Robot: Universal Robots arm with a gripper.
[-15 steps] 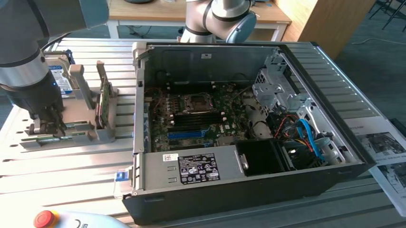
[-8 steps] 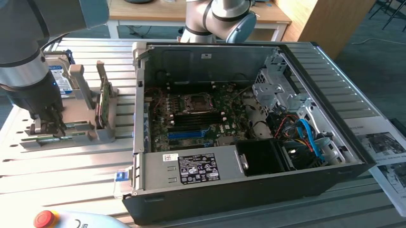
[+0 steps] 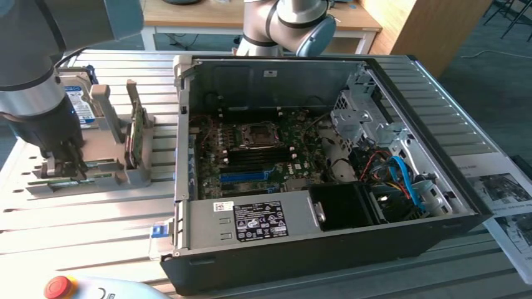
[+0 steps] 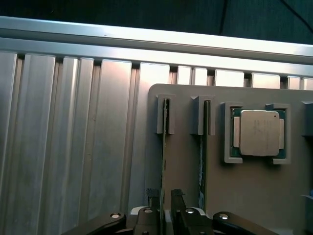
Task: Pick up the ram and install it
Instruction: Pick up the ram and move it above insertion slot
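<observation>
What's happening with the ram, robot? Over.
Gripper down at the ram. Ram seated on edge in the gray holder, not installed. Matching stick in next slot, apart.

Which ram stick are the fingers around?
The ram farther from the CPU; the fingers straddle its middle, while the other stick, beside the CPU, stands free.

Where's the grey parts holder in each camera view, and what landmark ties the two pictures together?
Exterior view: the grey parts holder sits on the slatted table at the exterior view's left, beside the open computer case.
Wrist view: the grey parts holder carries the ram and a matching stick in its slots, a processor in a pocket.
Shared landmark: the gripper, down over the holder's slots.
</observation>
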